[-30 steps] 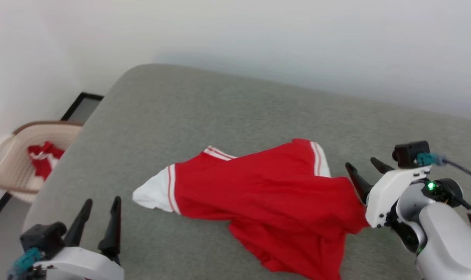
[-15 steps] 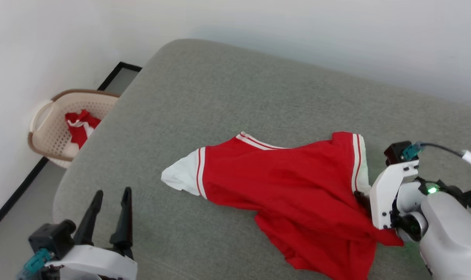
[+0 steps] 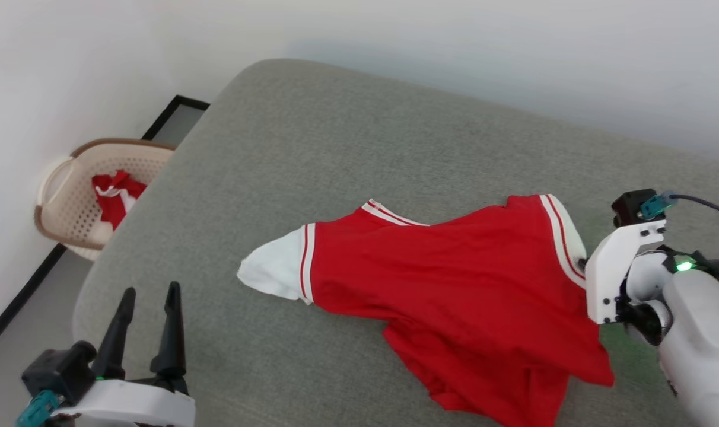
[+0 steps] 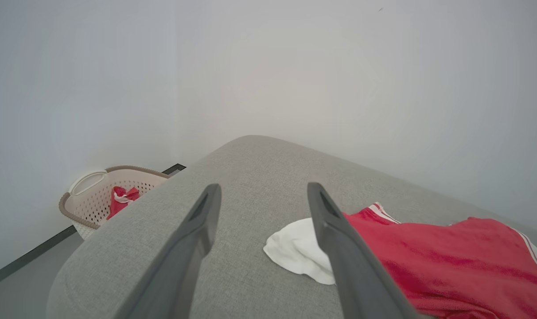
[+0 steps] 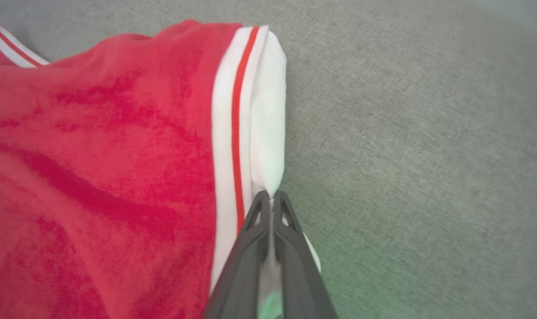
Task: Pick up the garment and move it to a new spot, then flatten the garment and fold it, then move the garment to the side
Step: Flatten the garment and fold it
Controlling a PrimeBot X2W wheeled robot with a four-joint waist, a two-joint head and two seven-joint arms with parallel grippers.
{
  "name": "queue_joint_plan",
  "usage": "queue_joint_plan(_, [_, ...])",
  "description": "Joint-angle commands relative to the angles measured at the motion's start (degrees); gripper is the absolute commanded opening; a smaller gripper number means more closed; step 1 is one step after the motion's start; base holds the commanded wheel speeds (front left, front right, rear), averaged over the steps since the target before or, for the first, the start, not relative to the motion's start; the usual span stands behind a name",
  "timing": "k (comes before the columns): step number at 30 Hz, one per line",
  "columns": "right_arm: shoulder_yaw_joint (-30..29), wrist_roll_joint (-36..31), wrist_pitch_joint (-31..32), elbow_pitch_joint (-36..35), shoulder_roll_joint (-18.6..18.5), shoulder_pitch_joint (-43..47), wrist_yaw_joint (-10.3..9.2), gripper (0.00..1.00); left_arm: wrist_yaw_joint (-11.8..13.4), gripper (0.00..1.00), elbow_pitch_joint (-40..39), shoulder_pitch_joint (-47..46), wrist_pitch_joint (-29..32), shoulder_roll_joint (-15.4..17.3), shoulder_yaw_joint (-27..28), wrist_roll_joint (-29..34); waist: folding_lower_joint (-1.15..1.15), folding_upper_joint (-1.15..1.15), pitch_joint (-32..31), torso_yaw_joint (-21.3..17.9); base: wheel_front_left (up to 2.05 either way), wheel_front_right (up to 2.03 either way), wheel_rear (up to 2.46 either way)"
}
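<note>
At the far left, on the floor by the wall, a beige perforated plastic basket (image 3: 63,196) holds a small red-and-white cloth bundle (image 3: 113,196), which is no part of the job. At the near left, the left claw (image 3: 150,290) hovers over the grey fabric-covered bed (image 3: 336,148), its two dark fingers spread wide with nothing between them, probably ready for the left white sleeve (image 3: 270,273). The red jersey-style T-shirt with white short sleeves and red-white striped trim (image 3: 442,284) lies rumpled across the bed's middle and right. At the right, the right claw (image 5: 272,197) is pinched tight on the edge of the other white sleeve (image 5: 268,110), a corner hold that should let the cloth trail freely when carried to a new spot
</note>
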Motion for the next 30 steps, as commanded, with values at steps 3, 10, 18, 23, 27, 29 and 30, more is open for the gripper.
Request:
queue_joint_plan(3, [0.12,0.54,-0.31,-1.69,-2.63,-0.53,-0.10,0.00,-1.14,1.00,0.05,1.31,0.00,-0.69,2.06,1.55,0.00,0.00,-1.14,-2.34,0.00,0.00,0.00])
queue_joint_plan(10, [-0.81,1.42,0.91,-6.69,-8.27,2.77,-0.10,0.00,-2.35,1.00,-0.04,2.88,-0.01,-1.28,4.24,3.39,0.00,0.00,-3.33,-6.15,0.00,0.00,0.00])
queue_joint_plan(18, [-5.15,2.96,1.22,-12.95,-11.70,11.58,-0.10,0.00,-2.82,1.00,0.21,5.04,-0.01,-1.34,5.33,4.52,0.00,0.00,-5.76,-10.31,0.00,0.00,0.00])
queue_joint_plan(23, [-7.52,3.73,-0.31,-13.92,-10.66,17.69,-0.10,0.00,-3.33,1.00,0.64,5.92,-0.01,-1.47,5.82,4.49,0.00,0.00,-6.67,-12.16,0.00,0.00,0.00])
queue_joint_plan(27, [-8.34,4.05,-1.81,-13.32,-9.36,20.33,-0.10,0.00,-3.66,1.00,1.15,5.60,-0.01,-1.43,6.10,4.66,0.00,0.00,-6.76,-13.07,0.00,0.00,0.00])
queue_joint_plan(29, [-8.25,4.33,-2.71,-12.81,-8.81,20.78,-0.10,0.00,-3.96,1.00,1.33,5.20,-0.01,-1.57,6.15,4.71,0.00,0.00,-6.68,-13.40,0.00,0.00,0.00])
queue_joint_plan(30, [-8.02,4.36,-3.08,-12.52,-8.64,20.83,-0.10,0.00,-4.05,1.00,1.44,5.04,-0.01,-1.55,6.16,4.78,0.00,0.00,-6.64,-13.56,0.00,0.00,0.00])
